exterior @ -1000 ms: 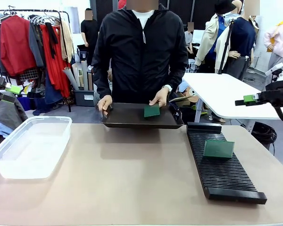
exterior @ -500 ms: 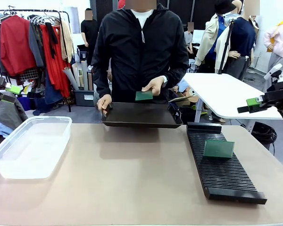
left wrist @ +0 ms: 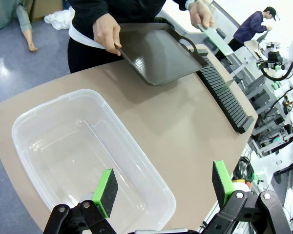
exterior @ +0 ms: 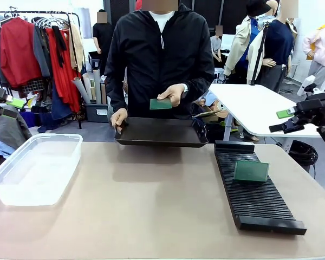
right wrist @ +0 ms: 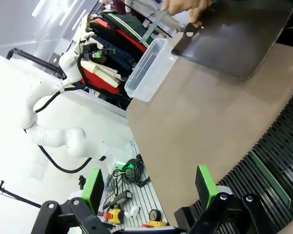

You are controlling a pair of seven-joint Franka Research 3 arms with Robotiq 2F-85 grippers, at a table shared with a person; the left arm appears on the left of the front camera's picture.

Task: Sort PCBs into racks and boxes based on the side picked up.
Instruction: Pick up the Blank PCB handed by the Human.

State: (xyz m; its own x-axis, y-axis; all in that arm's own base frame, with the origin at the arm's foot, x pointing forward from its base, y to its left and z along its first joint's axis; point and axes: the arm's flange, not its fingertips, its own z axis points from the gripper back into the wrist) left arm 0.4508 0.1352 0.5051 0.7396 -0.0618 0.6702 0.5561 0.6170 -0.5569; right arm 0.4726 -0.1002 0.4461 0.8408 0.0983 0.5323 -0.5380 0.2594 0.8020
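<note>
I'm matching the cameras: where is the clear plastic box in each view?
Front view: clear box on the table's left side.
Left wrist view: clear box at lower left, close up.
Right wrist view: clear box at upper middle, small.
Shared landmark: the dark tray.

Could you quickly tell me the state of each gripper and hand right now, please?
Left gripper: open, empty.
Right gripper: open, empty.
Person's raised hand: holding a PCB.
Person's other hand: gripping the tray.
</note>
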